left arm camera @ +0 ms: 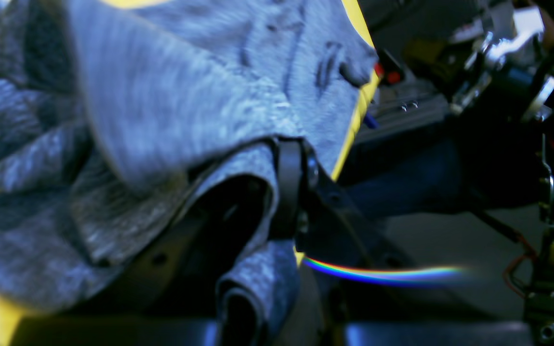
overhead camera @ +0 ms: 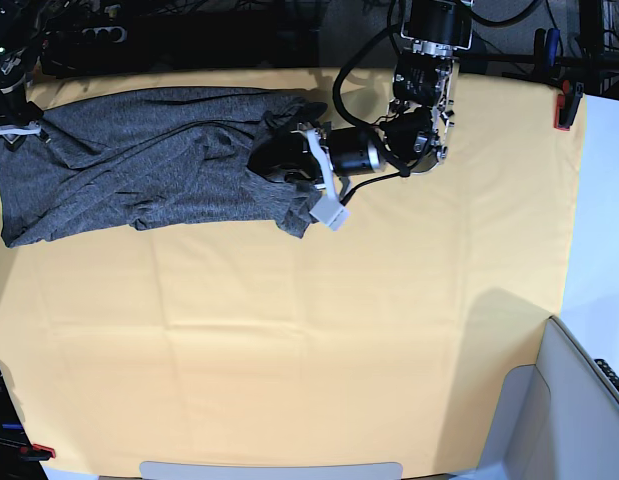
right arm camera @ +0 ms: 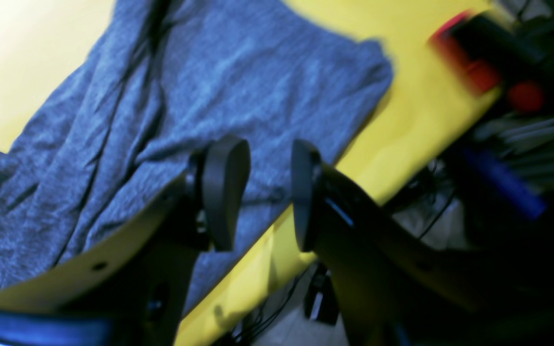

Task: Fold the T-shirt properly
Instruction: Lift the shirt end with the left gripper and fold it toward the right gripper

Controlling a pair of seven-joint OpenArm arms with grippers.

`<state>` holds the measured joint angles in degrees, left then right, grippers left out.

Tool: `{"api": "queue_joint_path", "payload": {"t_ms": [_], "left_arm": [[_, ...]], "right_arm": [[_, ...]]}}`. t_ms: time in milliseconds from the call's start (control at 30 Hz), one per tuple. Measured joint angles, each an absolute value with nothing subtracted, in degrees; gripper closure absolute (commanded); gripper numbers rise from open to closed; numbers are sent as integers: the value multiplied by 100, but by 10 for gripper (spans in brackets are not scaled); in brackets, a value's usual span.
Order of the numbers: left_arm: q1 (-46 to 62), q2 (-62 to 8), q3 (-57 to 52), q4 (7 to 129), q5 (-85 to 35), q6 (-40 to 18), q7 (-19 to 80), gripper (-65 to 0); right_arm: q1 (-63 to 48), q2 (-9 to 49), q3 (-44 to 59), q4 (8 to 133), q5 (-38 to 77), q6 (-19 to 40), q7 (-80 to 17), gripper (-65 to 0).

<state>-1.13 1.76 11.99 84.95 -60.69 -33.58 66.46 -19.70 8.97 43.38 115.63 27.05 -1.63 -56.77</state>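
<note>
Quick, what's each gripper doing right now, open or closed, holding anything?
Left gripper: closed on a fold of the T-shirt.
Right gripper: open, holding nothing, hovering over the shirt's edge and the yellow tablecloth.

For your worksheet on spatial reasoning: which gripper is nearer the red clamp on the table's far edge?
Left. The left gripper grips the T-shirt mid-table, clearly nearer the red clamp. The right gripper hovers open over the shirt's opposite end.

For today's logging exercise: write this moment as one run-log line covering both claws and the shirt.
left claw: shut on T-shirt edge | right claw: open, empty, above shirt | shirt: partly folded, on yellow tablecloth
</note>
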Motion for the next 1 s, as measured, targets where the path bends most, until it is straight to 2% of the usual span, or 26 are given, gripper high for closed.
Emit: {"api": "queue_joint_path", "payload": {"t_ms": [267, 633, 1000], "left_arm": [[-449, 526, 2056, 7924, -6055, -3345, 6265, -4], [-1020, 604, 3061, 7695, -6073, -3343, 5881, -4], [-1605, 569, 3452, 7609, -6069, -3345, 6235, -4]], "right_arm": [[-2095, 871, 4473, 11559, 2700, -152, -5699, -192], [-2152, 851, 4471, 11559, 2718, -148, -5699, -192], [-2158, 834, 4445, 11559, 2720, -148, -5697, -192]]}}
